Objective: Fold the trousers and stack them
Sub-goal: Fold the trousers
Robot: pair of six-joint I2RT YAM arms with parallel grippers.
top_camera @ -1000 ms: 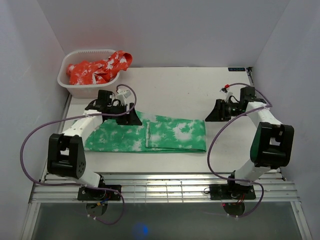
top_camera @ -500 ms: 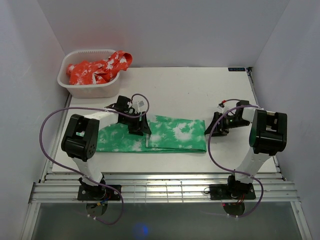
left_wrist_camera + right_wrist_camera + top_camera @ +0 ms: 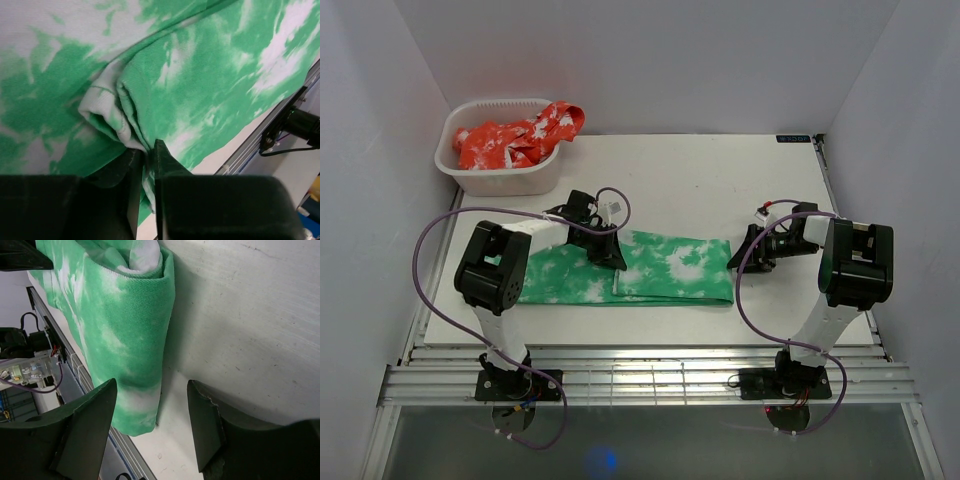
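Note:
The green, white-blotched trousers [image 3: 670, 268] lie flat in a long folded strip across the near half of the table. My left gripper [image 3: 613, 258] is down at the strip's middle, between its far and near edges. In the left wrist view the left gripper [image 3: 149, 150] is shut on a bunched fold of the trousers [image 3: 200, 75]. My right gripper [image 3: 738, 255] sits low on the table at the strip's right end. The right wrist view shows the right gripper [image 3: 152, 385] open, with the folded end of the trousers [image 3: 120, 325] beside one finger and nothing held.
A white basket [image 3: 468, 178] holding a red and white garment [image 3: 515, 138] stands at the back left. Bare table [image 3: 700, 180] stretches behind the trousers. A slatted metal rail [image 3: 650, 375] runs along the near edge by the arm bases.
The left gripper moved right along the trousers to their middle and closed on a fold. The right gripper came down and in to the strip's right end, staying open.

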